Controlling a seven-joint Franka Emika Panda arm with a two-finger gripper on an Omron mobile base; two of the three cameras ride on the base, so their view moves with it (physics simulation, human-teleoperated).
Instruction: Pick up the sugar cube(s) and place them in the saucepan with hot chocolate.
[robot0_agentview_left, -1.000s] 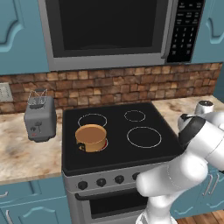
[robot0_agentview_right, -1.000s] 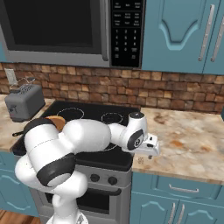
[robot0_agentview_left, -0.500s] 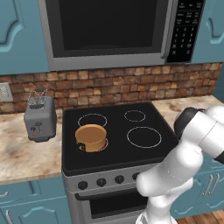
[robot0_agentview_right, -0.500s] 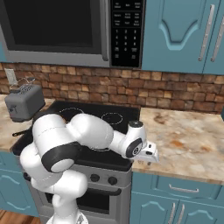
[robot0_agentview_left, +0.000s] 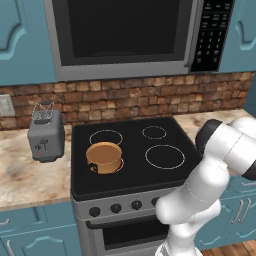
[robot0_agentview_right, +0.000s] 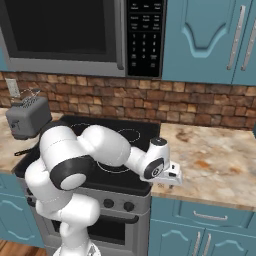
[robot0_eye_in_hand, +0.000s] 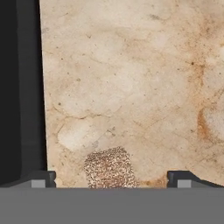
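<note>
You have nothing delivered yet: the pan (robot0_agentview_left: 104, 157) sits on the front left burner of the stove (robot0_agentview_left: 131, 172), its tan-brown chocolate (robot0_agentview_left: 104, 151) showing flat and bare, and no cube can be made out in it. All of the work is ahead: grasp, lift, carry across the stove, release. The gripper (robot0_agentview_right: 173, 176) is down low over the counter (robot0_agentview_right: 215, 162), just right of the stove's edge, well apart from the pan. Its jaws stand fully spread and hold nothing. In the hand view the cube (robot0_eye_in_hand: 109, 168), a speckled brown-white block, lies on the counter between the two fingertips (robot0_eye_in_hand: 41, 178), somewhat nearer the left one, touching neither. The stove's dark edge runs just beside it on the left. You appear to be lined up for the grasp; whether the tips are low enough to close cannot be told.
</note>
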